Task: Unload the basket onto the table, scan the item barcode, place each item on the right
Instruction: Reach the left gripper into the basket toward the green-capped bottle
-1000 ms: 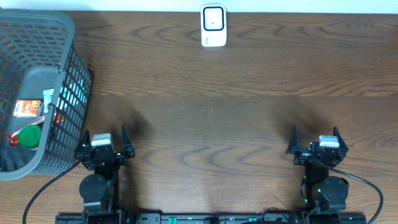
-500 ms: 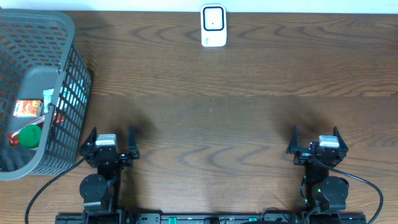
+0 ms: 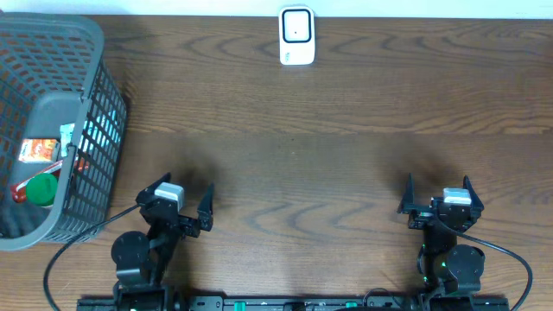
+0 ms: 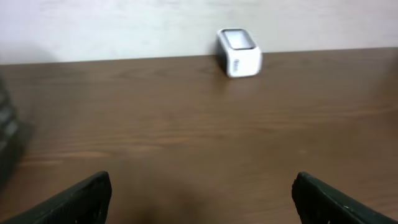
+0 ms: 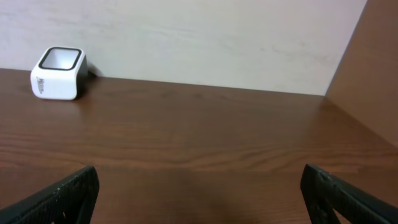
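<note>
The white barcode scanner (image 3: 296, 36) stands at the table's far edge, centre; it also shows as the scanner (image 4: 239, 53) ahead in the left wrist view and the scanner (image 5: 57, 73) at far left in the right wrist view. Items lie in the grey basket (image 3: 52, 34) at the left: an orange carton (image 3: 39, 151) and a green-capped bottle (image 3: 41, 188). No barcode shows. My left gripper (image 3: 183, 188) (image 4: 202, 186) is open and empty near the front edge, just right of the basket. My right gripper (image 3: 438, 183) (image 5: 199, 177) is open and empty at the front right.
The dark wooden table (image 3: 294, 155) stretches between the grippers and the scanner. A pale wall (image 5: 205, 37) rises behind the table's far edge. Black cables (image 3: 69, 255) run from the arm bases along the front.
My left gripper has shifted right, away from the basket, and turned slightly. The right arm has not moved. Both grippers stay open.
</note>
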`<action>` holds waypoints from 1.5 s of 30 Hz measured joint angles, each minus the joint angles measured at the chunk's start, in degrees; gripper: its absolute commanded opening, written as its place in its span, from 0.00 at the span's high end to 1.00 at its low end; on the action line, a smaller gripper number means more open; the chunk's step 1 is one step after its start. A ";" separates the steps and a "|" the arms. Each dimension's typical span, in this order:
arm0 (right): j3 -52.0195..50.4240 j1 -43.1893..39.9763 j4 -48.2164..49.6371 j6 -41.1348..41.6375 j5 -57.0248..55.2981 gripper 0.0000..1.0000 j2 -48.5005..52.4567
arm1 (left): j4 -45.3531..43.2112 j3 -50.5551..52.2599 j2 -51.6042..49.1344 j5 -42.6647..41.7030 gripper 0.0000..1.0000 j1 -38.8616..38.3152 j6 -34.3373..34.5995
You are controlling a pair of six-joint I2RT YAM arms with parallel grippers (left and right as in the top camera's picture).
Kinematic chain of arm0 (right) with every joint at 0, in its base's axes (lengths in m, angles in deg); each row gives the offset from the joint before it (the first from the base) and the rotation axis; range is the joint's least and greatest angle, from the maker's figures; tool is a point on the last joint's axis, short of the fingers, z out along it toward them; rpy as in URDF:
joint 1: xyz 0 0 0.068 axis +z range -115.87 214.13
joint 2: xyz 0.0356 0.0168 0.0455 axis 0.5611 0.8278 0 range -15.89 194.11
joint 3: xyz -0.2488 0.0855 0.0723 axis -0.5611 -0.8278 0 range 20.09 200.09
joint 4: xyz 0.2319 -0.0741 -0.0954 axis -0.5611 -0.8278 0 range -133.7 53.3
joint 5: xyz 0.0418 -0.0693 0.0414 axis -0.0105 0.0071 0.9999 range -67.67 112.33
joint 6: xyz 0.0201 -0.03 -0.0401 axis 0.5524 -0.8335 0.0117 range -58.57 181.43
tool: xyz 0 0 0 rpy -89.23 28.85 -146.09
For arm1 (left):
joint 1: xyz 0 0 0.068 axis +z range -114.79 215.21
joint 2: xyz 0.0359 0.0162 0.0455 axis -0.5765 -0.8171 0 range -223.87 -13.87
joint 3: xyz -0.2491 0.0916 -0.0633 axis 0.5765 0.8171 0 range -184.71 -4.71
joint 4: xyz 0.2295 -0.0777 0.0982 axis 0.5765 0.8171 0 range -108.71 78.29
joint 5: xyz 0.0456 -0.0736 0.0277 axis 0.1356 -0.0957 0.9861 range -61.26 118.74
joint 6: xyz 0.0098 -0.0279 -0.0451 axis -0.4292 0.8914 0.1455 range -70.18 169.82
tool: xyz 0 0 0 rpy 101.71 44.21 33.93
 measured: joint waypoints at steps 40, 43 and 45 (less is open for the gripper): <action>0.00 0.00 -0.09 0.00 0.26 0.01 0.28 | 56.11 -96.56 -51.87 13.73 0.06 0.37 14.03; 0.00 0.00 -0.07 -0.02 0.28 0.01 0.28 | 60.87 -107.19 -59.49 21.88 0.06 3.69 14.21; 0.00 0.00 -0.07 0.00 0.37 0.01 0.28 | 64.02 -112.74 -64.52 25.46 0.07 7.65 15.65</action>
